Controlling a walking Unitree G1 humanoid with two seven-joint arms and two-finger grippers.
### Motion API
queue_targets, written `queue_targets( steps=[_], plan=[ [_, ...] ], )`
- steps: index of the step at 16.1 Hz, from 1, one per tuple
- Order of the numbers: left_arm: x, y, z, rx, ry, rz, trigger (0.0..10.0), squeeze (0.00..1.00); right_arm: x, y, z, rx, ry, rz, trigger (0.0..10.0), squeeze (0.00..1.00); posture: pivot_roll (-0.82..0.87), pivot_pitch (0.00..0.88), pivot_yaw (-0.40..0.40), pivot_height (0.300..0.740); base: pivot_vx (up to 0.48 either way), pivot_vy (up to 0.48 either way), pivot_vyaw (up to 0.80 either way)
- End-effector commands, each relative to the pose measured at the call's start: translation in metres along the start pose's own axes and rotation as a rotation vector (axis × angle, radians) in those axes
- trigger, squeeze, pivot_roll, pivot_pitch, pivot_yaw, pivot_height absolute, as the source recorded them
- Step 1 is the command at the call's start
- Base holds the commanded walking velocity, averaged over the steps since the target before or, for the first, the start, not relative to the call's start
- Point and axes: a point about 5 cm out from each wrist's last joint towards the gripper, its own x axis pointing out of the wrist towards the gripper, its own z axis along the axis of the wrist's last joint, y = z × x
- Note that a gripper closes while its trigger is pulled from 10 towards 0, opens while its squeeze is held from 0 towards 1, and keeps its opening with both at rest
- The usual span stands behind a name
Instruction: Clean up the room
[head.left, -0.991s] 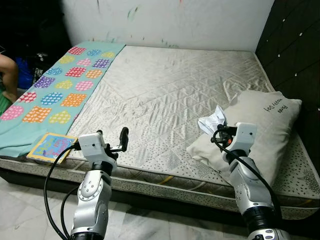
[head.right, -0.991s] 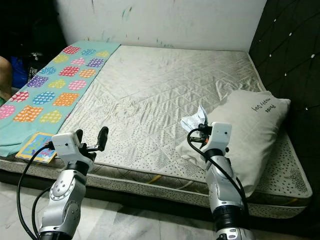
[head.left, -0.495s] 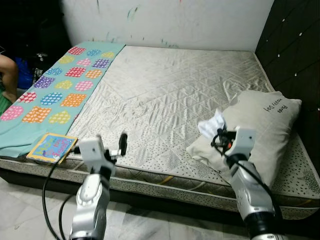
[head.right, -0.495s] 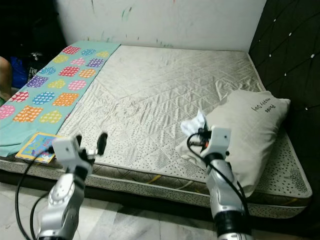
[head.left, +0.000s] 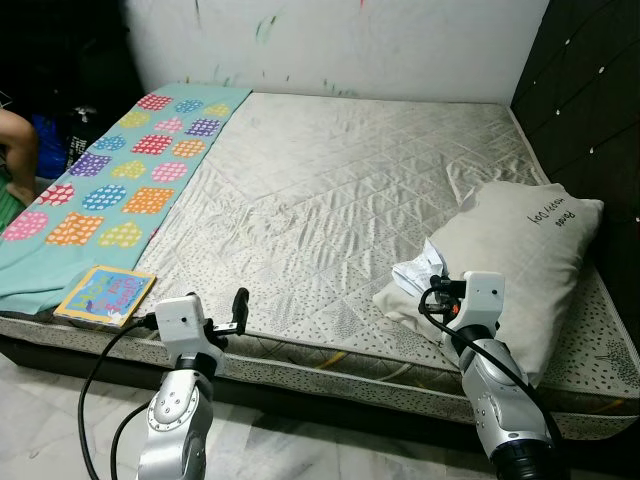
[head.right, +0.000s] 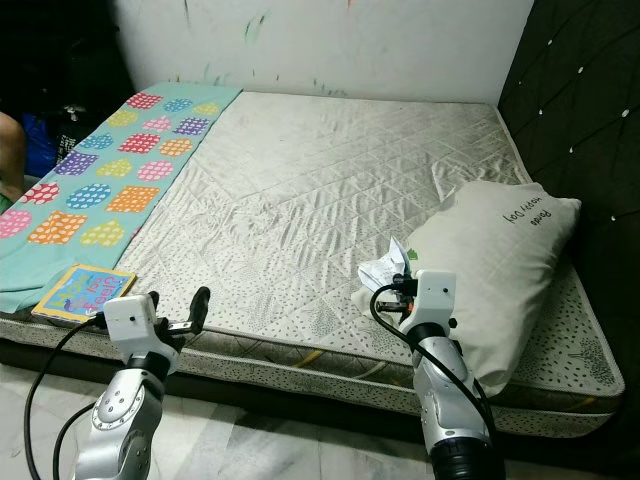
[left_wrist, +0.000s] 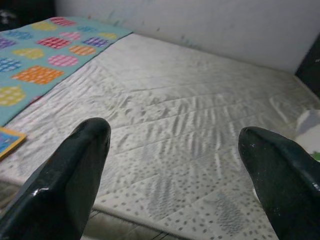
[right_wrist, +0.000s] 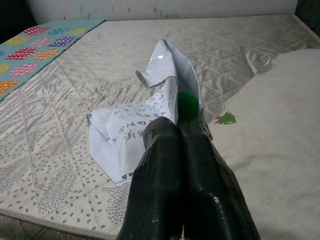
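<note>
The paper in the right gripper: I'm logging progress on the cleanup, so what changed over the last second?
Both arms came down. The right gripper, shut on the crumpled paper throughout, lowered it toward the mattress beside the pillow. The left gripper sank too, fingers open and holding nothing. The pillow, the quilt and the book stayed put.
</note>
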Motion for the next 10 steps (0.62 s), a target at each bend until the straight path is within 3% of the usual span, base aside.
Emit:
queue_targets(
  steps=[1, 4, 10],
  plan=[
    [0.0016, -0.0028, 0.0027, -0.003, -0.018, -0.026, 10.0, 0.00, 0.0035, 0.0018, 0.0048, -0.011, -0.004, 0.018, 10.0, 0.00, 0.04, 0.000, 0.028, 0.740, 0.000, 0.000, 0.00],
    [0.0018, -0.0053, 0.0030, -0.008, -0.023, -0.038, 10.0, 0.00, 0.0043, 0.0002, 0.0059, -0.015, -0.005, 0.017, 10.0, 0.00, 0.04, 0.000, 0.024, 0.740, 0.000, 0.000, 0.00],
    [0.0025, -0.0068, 0.0042, -0.013, -0.034, -0.054, 10.0, 0.00, 0.0055, 0.0034, 0.0073, -0.015, -0.012, 0.026, 10.0, 0.00, 0.04, 0.000, 0.026, 0.740, 0.300, 0.000, 0.00]
  ],
)
